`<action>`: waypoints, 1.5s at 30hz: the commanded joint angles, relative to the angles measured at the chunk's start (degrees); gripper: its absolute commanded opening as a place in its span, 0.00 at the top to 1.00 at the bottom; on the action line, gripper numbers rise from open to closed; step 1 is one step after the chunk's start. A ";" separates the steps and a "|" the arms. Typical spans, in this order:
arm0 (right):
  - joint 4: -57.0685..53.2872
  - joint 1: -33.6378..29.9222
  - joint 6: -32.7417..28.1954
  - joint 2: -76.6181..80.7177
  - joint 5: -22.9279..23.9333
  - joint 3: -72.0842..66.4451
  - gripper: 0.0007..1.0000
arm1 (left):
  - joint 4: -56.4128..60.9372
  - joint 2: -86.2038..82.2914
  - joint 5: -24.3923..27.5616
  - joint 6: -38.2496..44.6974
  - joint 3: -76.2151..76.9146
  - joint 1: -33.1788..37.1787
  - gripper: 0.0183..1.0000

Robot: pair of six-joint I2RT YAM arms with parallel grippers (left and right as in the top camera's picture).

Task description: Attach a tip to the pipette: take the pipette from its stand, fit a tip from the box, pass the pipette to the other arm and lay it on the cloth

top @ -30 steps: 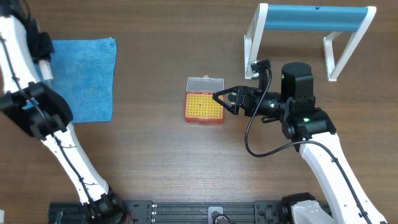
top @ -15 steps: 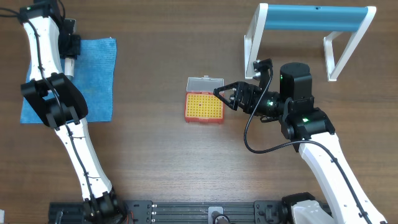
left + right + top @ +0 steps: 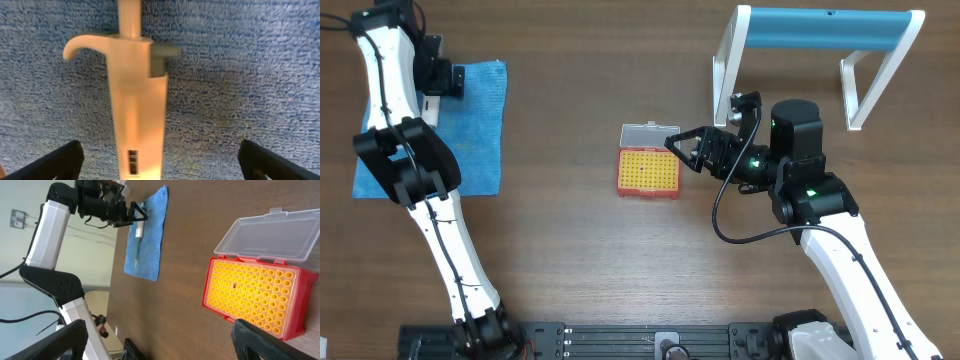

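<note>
my left hand (image 3: 160,156) hangs apart, astride the pipette (image 3: 137,100) on the blue cloth (image 3: 250,75); lifting away crookedly could snag it.

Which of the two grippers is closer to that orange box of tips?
The right. The right gripper sits open just beside the tip box. The left gripper is far off, open above the pipette on the cloth.

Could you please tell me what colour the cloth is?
Blue. The cloth shows best in the left wrist view.
</note>
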 commanded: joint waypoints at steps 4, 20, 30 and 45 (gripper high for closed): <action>1.53 0.22 -0.63 -0.24 1.20 -0.28 0.07 | -13.27 -2.14 1.44 -3.04 5.42 -0.52 0.00; -31.08 -14.97 -38.86 -38.07 14.47 -0.83 0.07 | -18.05 -83.03 17.75 -13.94 -22.67 -18.08 0.00; -28.96 -15.32 -42.80 -59.80 31.43 -22.34 0.07 | -4.59 -132.30 17.79 -32.26 -74.95 -20.26 0.00; -36.81 -15.32 -42.80 -59.80 32.20 -23.19 0.07 | 3.76 -136.28 13.33 -30.64 -84.78 -21.38 0.00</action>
